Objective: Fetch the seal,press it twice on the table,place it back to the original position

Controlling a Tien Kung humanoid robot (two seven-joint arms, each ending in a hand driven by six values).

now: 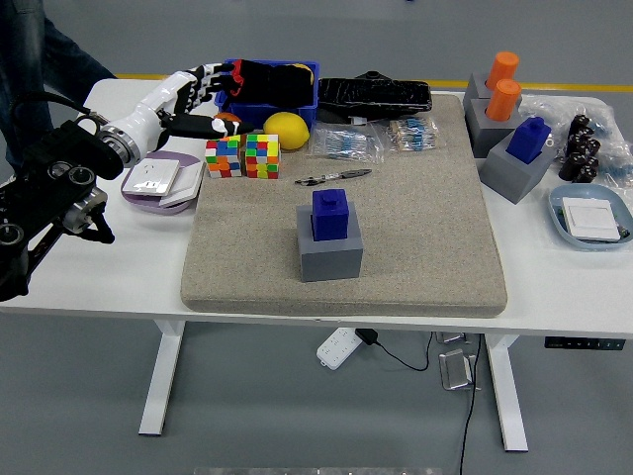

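Raised over the table's [79,287] far left corner, the left hand [193,89] is seen with its fingers [223,75] spread wide and nothing held. It is well apart from the seal [329,214], which is seated upright in its grey base [330,253] near the middle of the mat [425,257]. Two cubes [243,156], a lemon [286,130] and a pen [333,177] are found towards the mat's far left corner.

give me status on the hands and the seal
Left robot hand open, holding nothing, up at the far left by the blue bin. Right robot hand not in view. Blue seal sits in its grey base mid-mat. Nothing blocking it.
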